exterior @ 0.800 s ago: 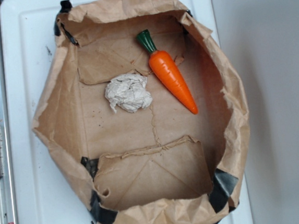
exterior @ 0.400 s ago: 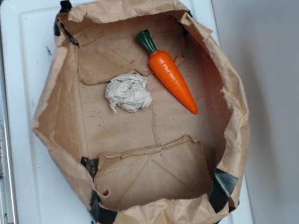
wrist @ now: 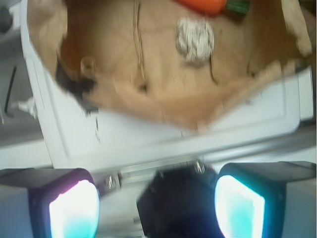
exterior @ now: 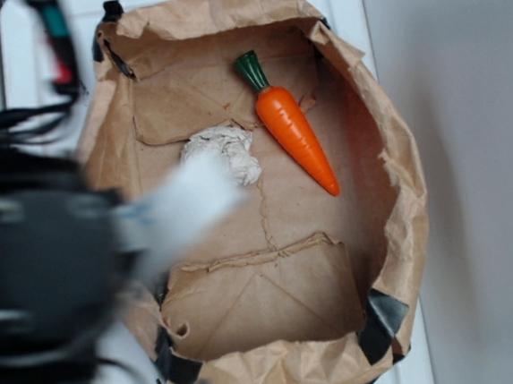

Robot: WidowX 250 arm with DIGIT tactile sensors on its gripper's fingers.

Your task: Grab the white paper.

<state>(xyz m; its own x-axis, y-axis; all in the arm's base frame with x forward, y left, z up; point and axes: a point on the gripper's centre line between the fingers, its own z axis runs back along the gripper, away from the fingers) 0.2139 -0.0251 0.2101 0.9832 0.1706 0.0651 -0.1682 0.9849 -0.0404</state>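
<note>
White paper (exterior: 232, 149) lies crumpled on the floor of the brown paper bag (exterior: 400, 188) in the exterior view, just beside the orange carrot (exterior: 291, 126) and apart from it. A blurred dark arm fills the left of that view, with a pale streak (probably a ribbon cable) lying across the ball's lower left edge; the fingers' spread cannot be told here.

From the wrist view, the paper (wrist: 195, 40) sits far up the picture inside the bag (wrist: 148, 99), the carrot (wrist: 203, 5) at the top edge. The gripper (wrist: 157, 206) shows two pads (wrist: 74, 208) set wide apart, nothing between them, over the white tray (wrist: 148, 144) and outside the bag.

I judge this the approach step. Next comes travel over the near bag wall, centring on the ball, then descent clear of the carrot.
</note>
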